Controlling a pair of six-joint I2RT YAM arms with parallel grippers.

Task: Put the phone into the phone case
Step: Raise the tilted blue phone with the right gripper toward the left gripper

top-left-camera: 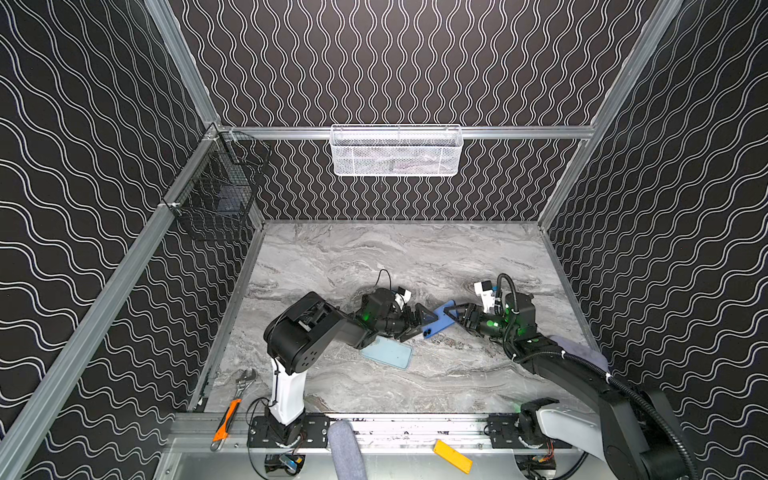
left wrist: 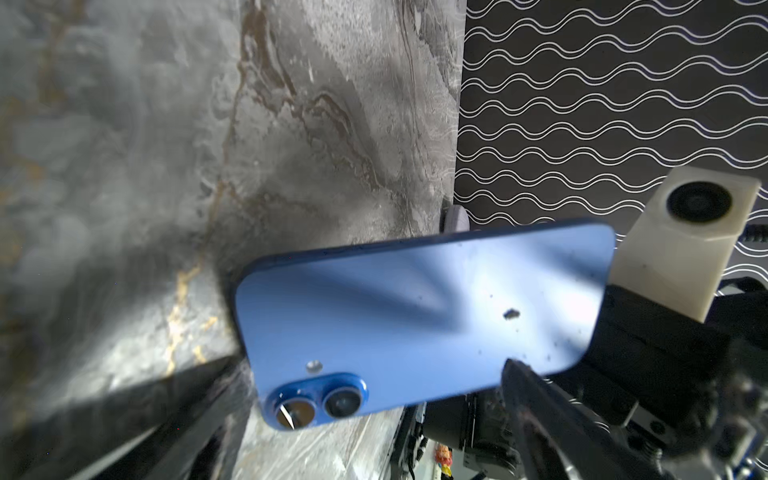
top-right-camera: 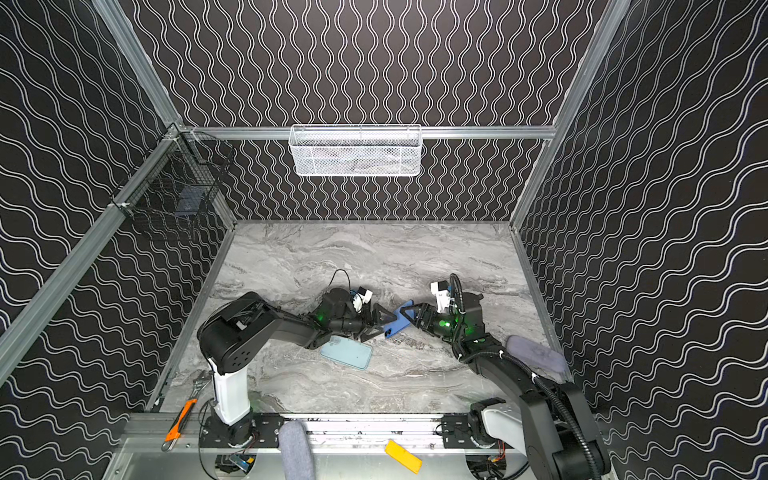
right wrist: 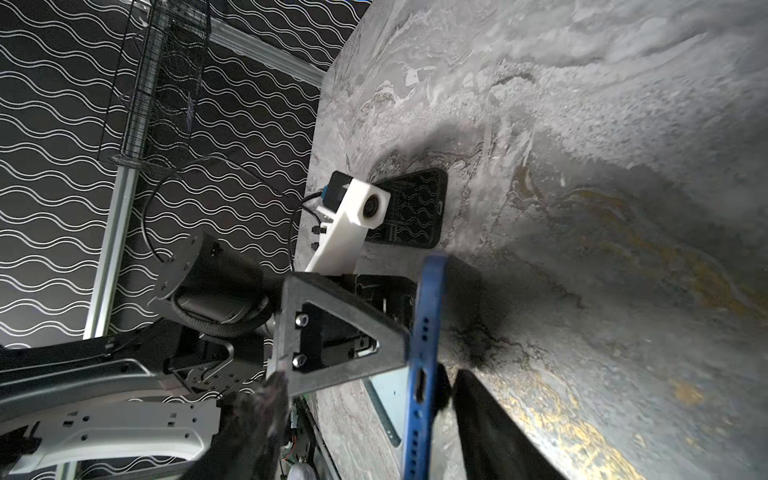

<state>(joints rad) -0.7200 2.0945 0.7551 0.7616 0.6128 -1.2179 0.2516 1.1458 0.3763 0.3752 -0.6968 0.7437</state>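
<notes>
The blue phone [top-left-camera: 438, 320] [top-right-camera: 400, 322] stands tilted on edge at mid-table between both grippers, camera end low. Its back [left wrist: 415, 316] faces my left gripper [top-left-camera: 417, 327] [left wrist: 370, 374], which is wide open, one triangular finger [right wrist: 345, 332] touching the back. My right gripper [top-left-camera: 458, 319] [right wrist: 368, 378] is open around the phone's port end [right wrist: 422, 386]. One finger [right wrist: 490, 424] lies against the screen side, the other stands well off the back. The pale blue translucent phone case [top-left-camera: 388, 353] [top-right-camera: 347, 353] lies flat, open side up, just in front of my left gripper.
A white mesh basket [top-left-camera: 397, 151] hangs on the back wall, a black wire basket [top-left-camera: 216, 187] on the left wall. An orange-handled wrench [top-left-camera: 245, 382] lies front left. A grey cloth [top-left-camera: 582, 353] lies right. A black flat slab [right wrist: 415, 208] lies behind my left wrist.
</notes>
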